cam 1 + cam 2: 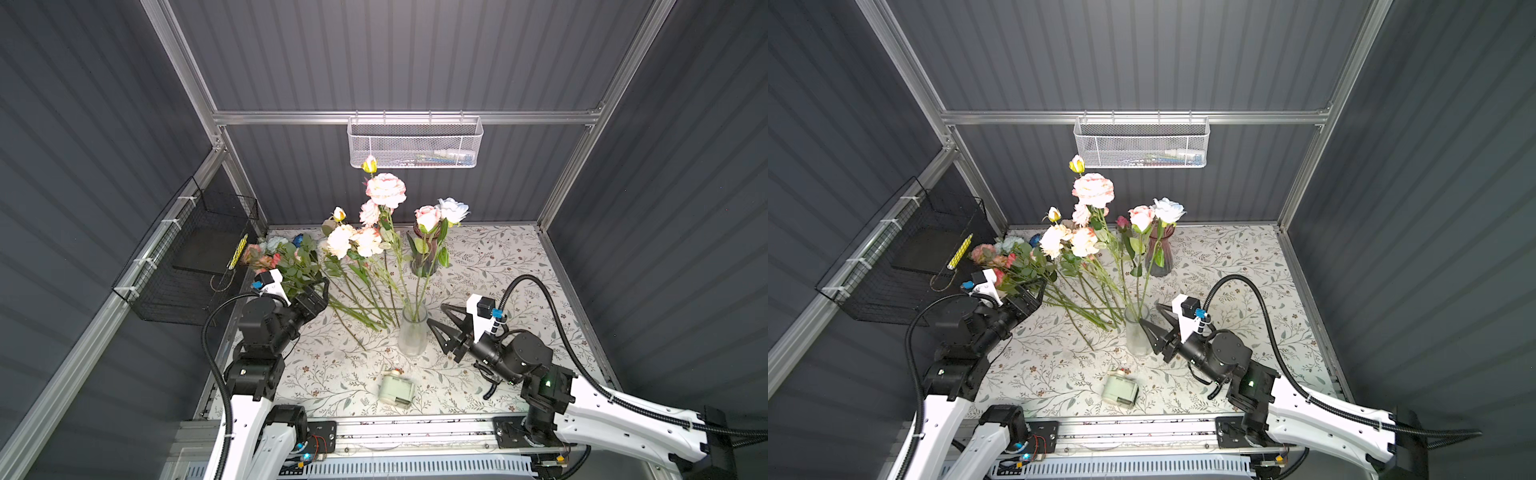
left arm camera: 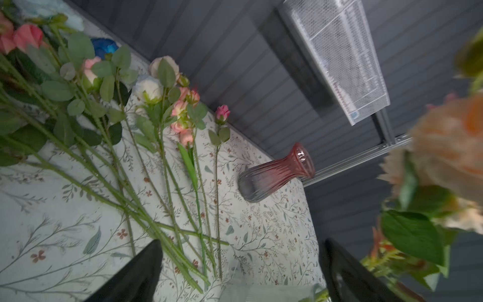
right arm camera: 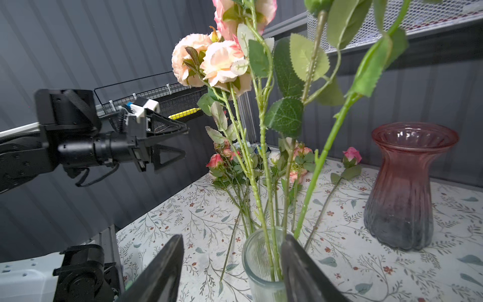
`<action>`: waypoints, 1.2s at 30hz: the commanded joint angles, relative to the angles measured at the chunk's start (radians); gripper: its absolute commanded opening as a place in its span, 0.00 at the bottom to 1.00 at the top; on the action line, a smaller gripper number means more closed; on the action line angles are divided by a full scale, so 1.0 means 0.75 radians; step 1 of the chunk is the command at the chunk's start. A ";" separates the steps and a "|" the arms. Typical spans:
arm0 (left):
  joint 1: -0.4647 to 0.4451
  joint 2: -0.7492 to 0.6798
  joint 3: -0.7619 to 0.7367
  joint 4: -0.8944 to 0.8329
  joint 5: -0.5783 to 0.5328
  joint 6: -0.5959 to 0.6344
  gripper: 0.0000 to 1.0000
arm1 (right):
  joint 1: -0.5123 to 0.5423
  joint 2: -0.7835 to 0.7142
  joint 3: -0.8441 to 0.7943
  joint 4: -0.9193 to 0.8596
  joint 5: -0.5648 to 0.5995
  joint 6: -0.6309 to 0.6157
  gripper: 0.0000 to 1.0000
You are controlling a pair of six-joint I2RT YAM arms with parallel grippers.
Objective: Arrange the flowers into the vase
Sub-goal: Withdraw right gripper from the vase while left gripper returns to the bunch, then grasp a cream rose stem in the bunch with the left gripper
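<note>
1. The clear vase [image 1: 412, 336] stands upright mid-counter [image 1: 519, 266] and already holds several flowers [image 1: 386, 190], their blooms leaning away from it toward the back wall
2. The right gripper [image 1: 435, 314] sits just beside the clear vase at rim height, jaws parted and empty; I judge it is placed there to let a stem settle without tipping the glass
3. The left gripper [image 3: 186, 141] hovers on the vase's far side, wide and holding nothing, pointed at the loose flowers [image 1: 291, 262], probably lined up to pick one
4. Those loose flowers lie flat beside the clear vase, stem ends fanned toward it and heads away, a deep blue rose [image 2: 104, 47] among the farthest
5. A pink vase [image 1: 1158, 257] stands empty behind the clear vase, near enough to be knocked by swinging stems
6. The crossed, tangled stems could drag neighbours along when one is lifted
7. A small pale green object [image 1: 397, 390] lies in front of the clear vase, apart from it
8. A white mesh basket [image 1: 415, 143] hangs high behind the vase, a black wire basket [image 1: 195, 266] beyond the loose flowers
</note>
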 commanded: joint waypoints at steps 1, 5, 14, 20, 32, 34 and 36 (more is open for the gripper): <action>0.005 0.178 -0.052 -0.009 0.017 0.010 0.81 | 0.012 -0.042 -0.019 -0.042 0.027 0.045 0.61; 0.006 0.390 -0.118 0.170 0.021 -0.001 0.67 | 0.014 -0.056 -0.030 -0.063 0.027 0.052 0.60; -0.001 0.933 -0.035 0.520 -0.023 -0.036 0.46 | 0.016 -0.097 -0.046 -0.094 0.037 0.058 0.61; -0.048 1.210 0.154 0.589 -0.083 -0.039 0.41 | 0.016 -0.118 -0.052 -0.119 0.045 0.067 0.60; -0.128 1.583 0.481 0.488 -0.169 0.030 0.24 | 0.018 -0.193 -0.073 -0.186 0.084 0.075 0.60; -0.130 1.597 0.491 0.453 -0.211 0.023 0.22 | 0.018 -0.196 -0.073 -0.191 0.082 0.075 0.60; -0.132 1.593 0.488 0.436 -0.252 0.021 0.25 | 0.018 -0.200 -0.071 -0.194 0.084 0.074 0.60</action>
